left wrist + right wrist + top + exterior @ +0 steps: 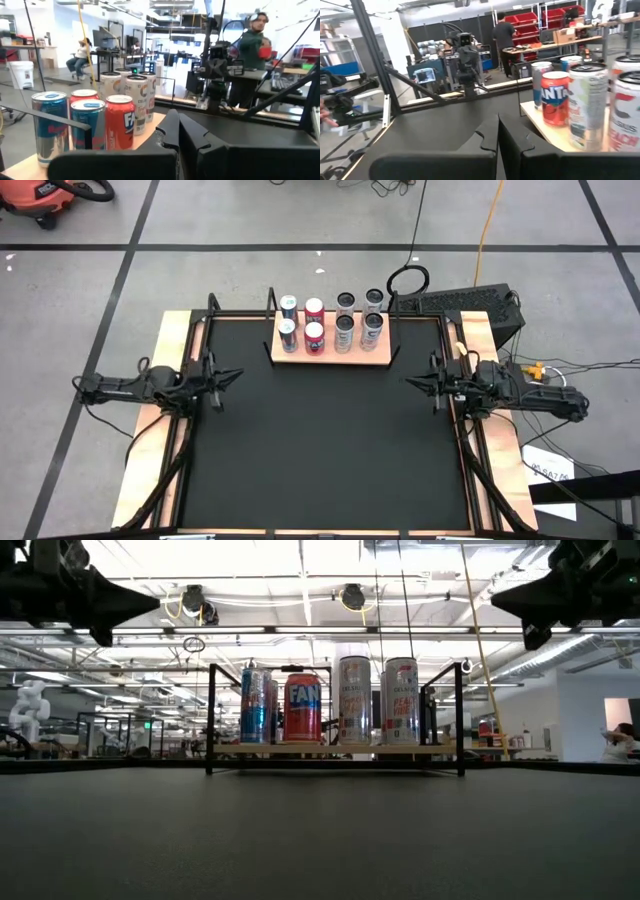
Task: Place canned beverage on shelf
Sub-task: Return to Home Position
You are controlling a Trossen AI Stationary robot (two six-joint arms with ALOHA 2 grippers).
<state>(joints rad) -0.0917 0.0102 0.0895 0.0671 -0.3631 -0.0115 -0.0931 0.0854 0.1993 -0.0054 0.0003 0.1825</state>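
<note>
Shelf (330, 359): one, a small light-wood board with thin black uprights (209, 720) at its corners. It stands at the middle of the far edge of the black tabletop (320, 450). On it you have eight upright cans in two rows of four, set close together. There are two blue-and-silver cans (288, 333) at the left arm's end, two red cans (314, 335) next to them, and four pale cans (344, 330) in the other two columns. The board is nearly full, and only a narrow bare strip shows along its near edge.

Writing: the front red can reads "FAN" in the low view and "ANTA" in the right wrist view. A pale can shows "CEL" in the left wrist view. You cannot read the lettering on the blue cans.

Open room: the whole tabletop in front of the shelf, between the two arms, with light-wood strips (168, 360) along its sides.

Left gripper (235, 374): at the tabletop's left edge, raised above the surface, fingers pressed together on nothing. Right gripper (412, 383): opposite at the right edge, also raised, fingers closed and empty. Both are well apart from the shelf.

Beyond the table, the left wrist view shows one standing person (252, 45) and one seated person (80, 57).
</note>
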